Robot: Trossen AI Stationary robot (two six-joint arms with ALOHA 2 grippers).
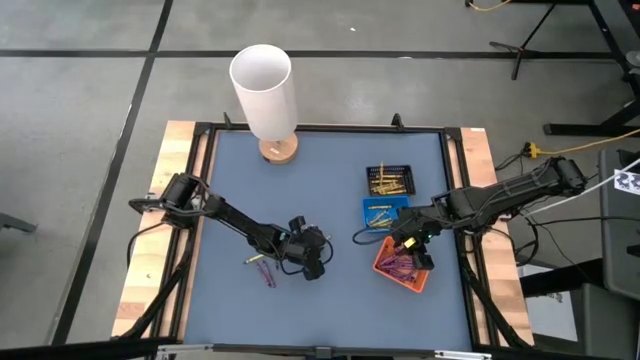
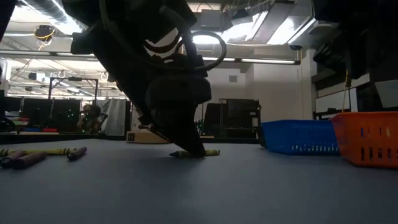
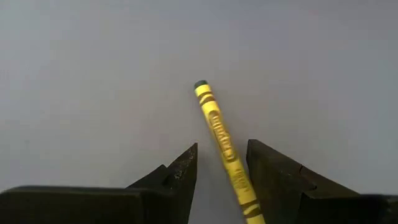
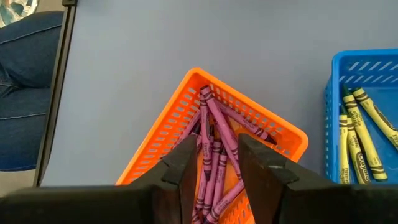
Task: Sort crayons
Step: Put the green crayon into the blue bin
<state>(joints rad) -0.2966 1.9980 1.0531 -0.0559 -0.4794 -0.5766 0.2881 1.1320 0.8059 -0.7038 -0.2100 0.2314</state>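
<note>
A yellow crayon lies flat on the blue-grey table. My left gripper is down at the table with its fingers open, one on either side of the crayon's near half; in the low view its tips stand at the crayon. Whether a finger touches the crayon, I cannot tell. My right gripper hangs open above the orange tray, which holds several purple crayons. Nothing is between its fingers.
A blue tray with yellow crayons and a black tray with more stand beyond the orange one. A few loose crayons lie left of my left gripper. A white cylinder on a wooden base stands at the far edge.
</note>
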